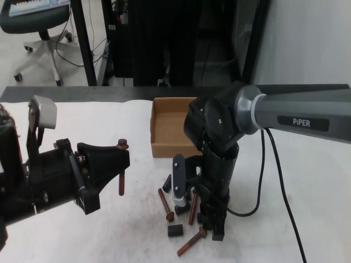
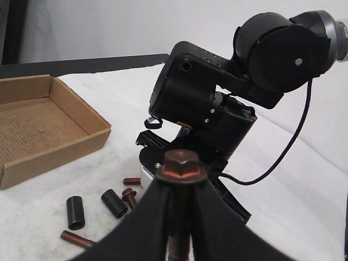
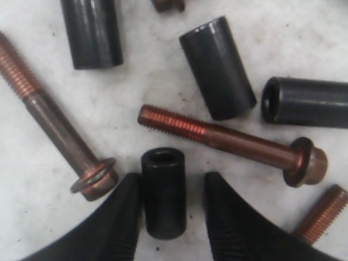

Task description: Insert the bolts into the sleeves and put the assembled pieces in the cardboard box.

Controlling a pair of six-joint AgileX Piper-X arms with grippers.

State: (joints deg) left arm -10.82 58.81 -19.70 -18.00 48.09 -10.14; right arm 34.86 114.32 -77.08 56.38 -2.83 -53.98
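While your left gripper (image 1: 122, 160) hung at about 9 o'clock of the scattered parts, its two black fingers (image 2: 147, 217) were pinched tight on a copper-coloured flanged hex bolt (image 2: 182, 165), which stood upright with its head on top. Your right gripper (image 3: 173, 185) pointed straight down over the pile with its ribbed fingers partly spread. They straddled a short black steel sleeve (image 3: 163, 193) lying on the cover and gripped nothing.

The shallow brown cardboard box (image 1: 164, 147) sat at 12 o'clock of the pile. Its floor was bare where you could see it.

A white cloth cover (image 1: 307, 219) lay over the bench. Close up it was speckled with dark grime. At the far side ran a dark bench edge (image 1: 109, 93). Beyond it were a grey floor, a swivel chair on a star base (image 1: 41, 33) at 11 o'clock, black frame uprights (image 1: 82, 38) and a pale wall (image 1: 307, 44) at 1 o'clock.

Around the straddled sleeve lay two whole loose copper bolts (image 3: 228, 142) and three longer dark sleeves (image 3: 217, 68). A threaded bolt tip (image 3: 321, 215) was cut off at the picture edge. From above, the right arm's wrist covered part of the pile and one corner of the box.

A dark plate with white lettering (image 1: 303, 122) sat on the right arm's grey forearm.
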